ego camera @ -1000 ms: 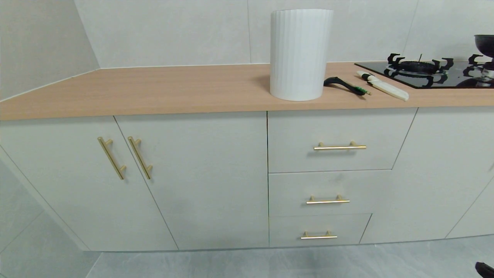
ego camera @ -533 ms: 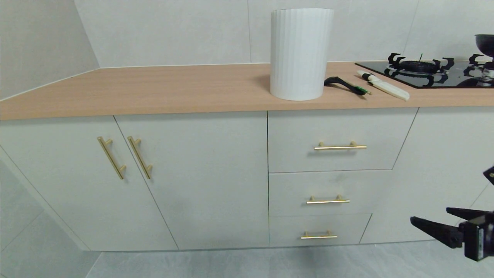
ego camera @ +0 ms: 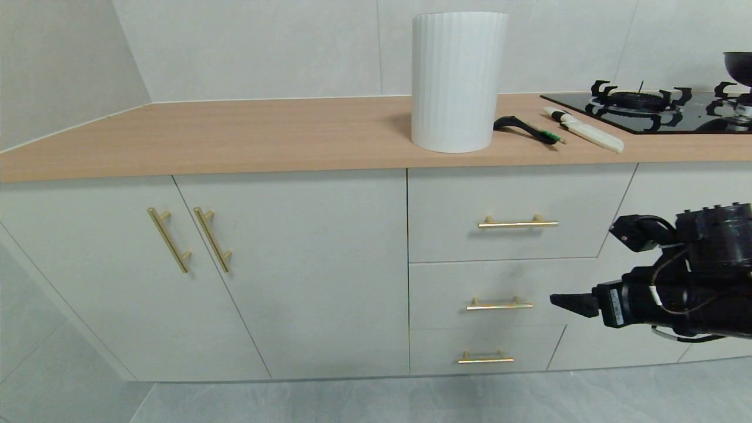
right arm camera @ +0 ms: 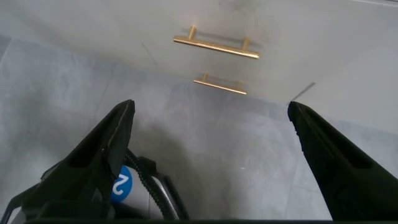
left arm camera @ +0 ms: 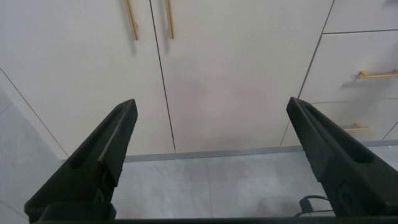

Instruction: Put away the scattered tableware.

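Your left gripper (left arm camera: 211, 109) gapes wide before the cabinet doors (left arm camera: 236, 74). On the tabletop (ego camera: 264, 135) stand a white canister (ego camera: 455, 82), then the black utensil (ego camera: 524, 128) and white knife (ego camera: 583, 133) just beside it. Your right gripper (ego camera: 573, 304), fingers spread apart, hovers by the drawers (ego camera: 505, 288).

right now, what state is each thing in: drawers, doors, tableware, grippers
top drawer: shut
middle drawer: shut
bottom drawer: shut
cabinet doors: both shut
white ribbed container: upright on the counter
black utensil: lying flat on the counter
white knife: lying flat on the counter
left gripper: fingers open, empty
right gripper: fingers open, empty
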